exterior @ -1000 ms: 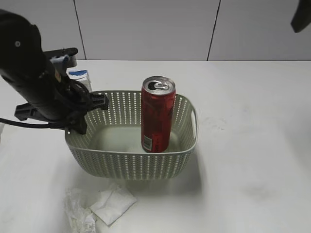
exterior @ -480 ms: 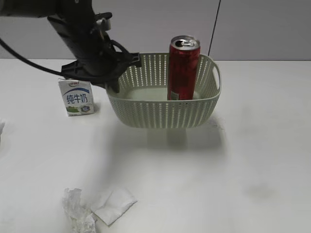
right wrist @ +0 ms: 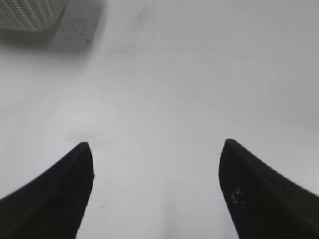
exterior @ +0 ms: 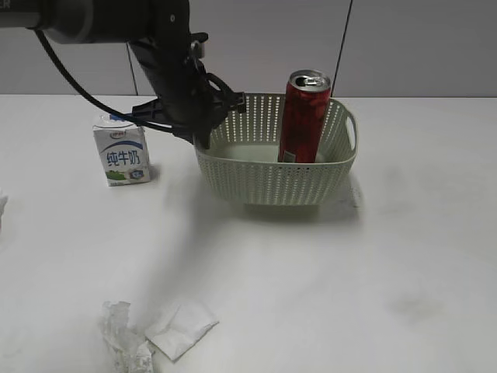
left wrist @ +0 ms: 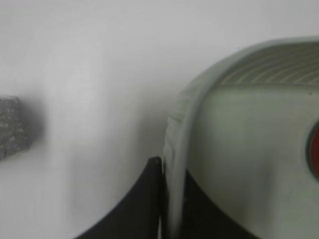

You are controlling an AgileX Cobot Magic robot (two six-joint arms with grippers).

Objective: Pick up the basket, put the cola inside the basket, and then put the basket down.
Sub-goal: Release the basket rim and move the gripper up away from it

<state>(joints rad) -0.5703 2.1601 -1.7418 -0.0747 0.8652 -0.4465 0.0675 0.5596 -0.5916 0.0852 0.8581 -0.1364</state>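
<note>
The pale green slotted basket (exterior: pixel 272 175) is held just above the white table right of centre in the exterior view. The red cola can (exterior: pixel 303 116) stands upright inside it at the right. My left gripper (exterior: pixel 206 140) is shut on the basket's left rim. In the left wrist view the rim (left wrist: pixel 175 164) runs between the two black fingers (left wrist: pixel 172 199), and a red edge of the can (left wrist: pixel 315 152) shows at the right. My right gripper (right wrist: pixel 155 169) is open and empty above bare table; it is out of the exterior view. A corner of the basket (right wrist: pixel 30 12) shows top left in its view.
A white-and-blue milk carton (exterior: pixel 123 151) stands left of the basket. Crumpled white wrappers (exterior: pixel 155 334) lie at the front left. A grey block (left wrist: pixel 12 127) shows at the left edge of the left wrist view.
My left gripper carried the basket with the can from the front of the table back and to the right. The basket now hangs lower than half a second ago, by the table's far side.
</note>
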